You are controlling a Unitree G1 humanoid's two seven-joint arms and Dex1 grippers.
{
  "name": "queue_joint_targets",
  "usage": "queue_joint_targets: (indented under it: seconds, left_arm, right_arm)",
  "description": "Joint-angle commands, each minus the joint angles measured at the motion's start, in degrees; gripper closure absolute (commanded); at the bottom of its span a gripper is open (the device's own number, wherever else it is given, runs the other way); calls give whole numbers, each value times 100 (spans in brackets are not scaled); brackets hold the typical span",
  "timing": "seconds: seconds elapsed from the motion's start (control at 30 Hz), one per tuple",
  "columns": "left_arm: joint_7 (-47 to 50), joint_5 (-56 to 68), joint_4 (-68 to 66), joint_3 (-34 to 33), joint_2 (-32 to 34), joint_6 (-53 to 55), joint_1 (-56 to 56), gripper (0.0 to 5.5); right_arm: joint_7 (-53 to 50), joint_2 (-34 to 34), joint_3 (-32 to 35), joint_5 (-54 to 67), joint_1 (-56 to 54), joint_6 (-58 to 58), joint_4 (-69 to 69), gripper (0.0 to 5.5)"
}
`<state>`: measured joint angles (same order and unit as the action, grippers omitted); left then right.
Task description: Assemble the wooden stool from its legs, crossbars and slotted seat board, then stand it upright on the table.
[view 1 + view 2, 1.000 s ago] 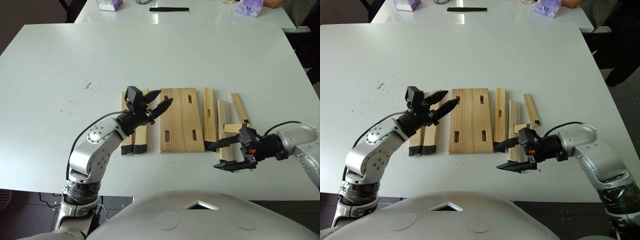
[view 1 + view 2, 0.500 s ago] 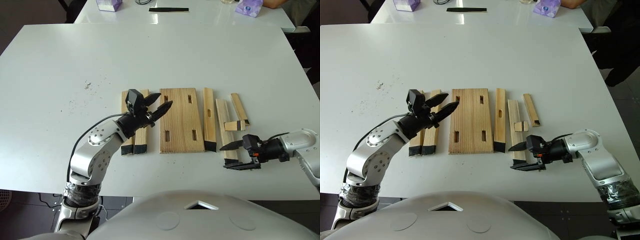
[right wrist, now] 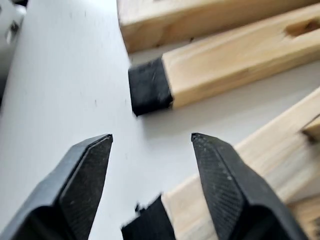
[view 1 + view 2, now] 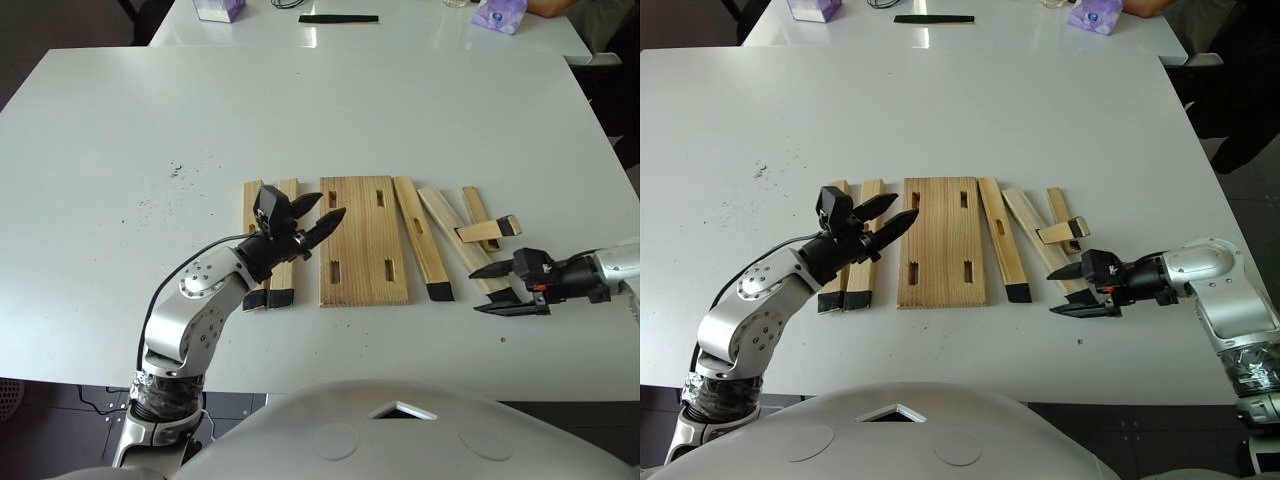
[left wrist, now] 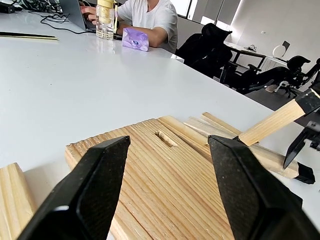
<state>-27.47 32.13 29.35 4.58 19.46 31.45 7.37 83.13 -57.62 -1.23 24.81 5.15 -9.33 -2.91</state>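
Note:
The slotted seat board (image 4: 362,240) lies flat mid-table. Two legs with black ends (image 4: 268,245) lie side by side on its left. My left gripper (image 4: 331,204) hovers open over the board's left edge, holding nothing; the left wrist view shows the board (image 5: 165,185) under the fingers (image 5: 95,195). Right of the board, two long legs (image 4: 420,238) (image 4: 460,240) lie slanted, with a short piece (image 4: 478,210) and a small crossbar (image 4: 488,230) lying across it. My right gripper (image 4: 473,291) is open at the near end of the outer leg. Its black tip (image 3: 150,227) sits between the fingers.
Dark crumbs (image 4: 175,170) dot the table's left part. A second table behind carries a black strip (image 4: 338,18) and tissue packs (image 4: 498,14). The table's near edge runs well below both grippers; its right edge (image 4: 625,170) is close to the right arm.
My right gripper has drawn back to the right, still open. The two long right legs now lie slanted and the small crossbar has shifted right. My left gripper sank slightly.

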Motion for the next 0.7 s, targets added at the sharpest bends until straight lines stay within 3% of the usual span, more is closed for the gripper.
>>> queue_joint_targets:
  seconds: [0.03, 0.2, 0.27, 0.37, 0.53, 0.7]
  left_arm:
    - [86, -50, 120, -44, -26, -58, 102, 258]
    - [245, -88, 258, -102, -81, -161, 367, 258]
    - [321, -98, 340, -125, -128, -197, 507, 258]
    - [362, -131, 356, -94, -173, -241, 616, 258]
    - [414, -155, 366, -141, -184, -255, 612, 258]
    - [449, -161, 412, -148, -192, -242, 654, 258]
  right_arm:
    - [-321, -158, 918, 1063, 277, -1123, -945, 240]
    - [-383, -313, 1579, 1061, 1093, -1502, -966, 171]
    - [-211, -350, 1726, 887, 1550, -1355, -945, 171]
    - [-520, -105, 1795, 661, 1705, -1235, -752, 171]
    - [-937, 171, 1807, 626, 1463, -1290, -641, 98]
    - [-1761, 469, 1599, 208, 1583, -1405, -798, 98]
